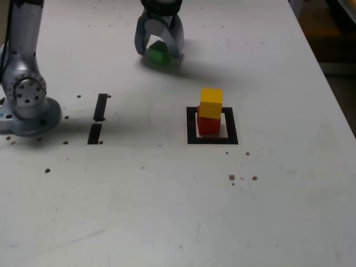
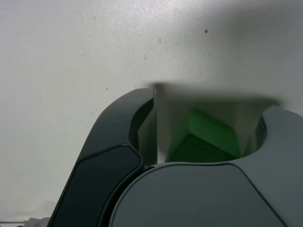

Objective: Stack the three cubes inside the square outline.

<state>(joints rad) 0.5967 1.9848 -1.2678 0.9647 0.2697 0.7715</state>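
The matte green cube [image 1: 159, 54] sat between the downward-pointing hand's [image 1: 159, 44] curved, smooth grey fingers, which stood apart.

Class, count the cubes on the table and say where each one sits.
3. The red cube stands inside the square outline; the yellow cube is on top of it; the green cube sits between the open gripper's jaws.

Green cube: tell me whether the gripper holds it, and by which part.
The gripper is open around the green cube, with a gap visible between cube and jaw in the wrist view; nothing looks held yet.
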